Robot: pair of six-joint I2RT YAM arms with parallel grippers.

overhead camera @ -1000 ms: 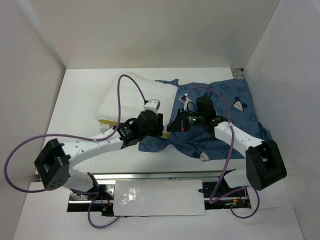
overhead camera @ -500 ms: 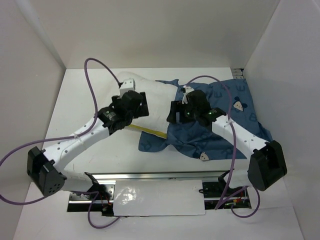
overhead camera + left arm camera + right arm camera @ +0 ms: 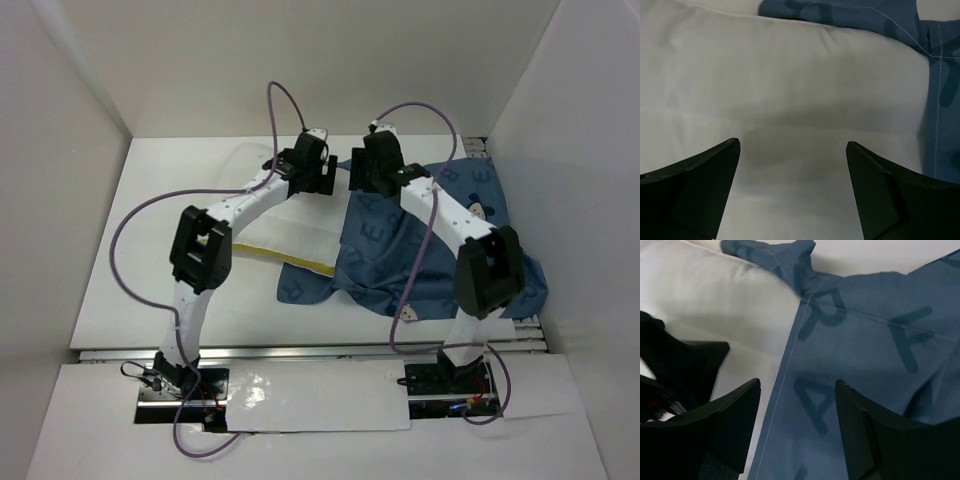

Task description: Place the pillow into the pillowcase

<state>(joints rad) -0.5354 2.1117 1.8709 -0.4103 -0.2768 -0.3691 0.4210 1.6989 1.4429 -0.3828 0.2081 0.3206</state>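
Note:
The white pillow (image 3: pixel 265 215) lies left of centre, its yellow band along the near edge, its right end under the blue pillowcase (image 3: pixel 430 250). My left gripper (image 3: pixel 322 184) stands open over the pillow's far right part. In the left wrist view its gripper (image 3: pixel 792 150) has only white pillow (image 3: pixel 790 85) between the fingers, with the pillowcase (image 3: pixel 942 100) at right. My right gripper (image 3: pixel 362 182) is open just beside it. In the right wrist view its gripper (image 3: pixel 797 390) straddles the hem of the pillowcase (image 3: pixel 875 350), holding nothing, with the pillow (image 3: pixel 710 300) on the left.
White walls (image 3: pixel 70 150) box the table in on three sides. Purple cables (image 3: pixel 275 100) loop above both wrists. The two wrists sit close together at the back. A metal rail (image 3: pixel 310 350) runs along the near edge.
Both arms have swung from the near edge of the pillow and pillowcase to the far side. Both grippers have opened. The pillow's yellow edge now lies uncovered.

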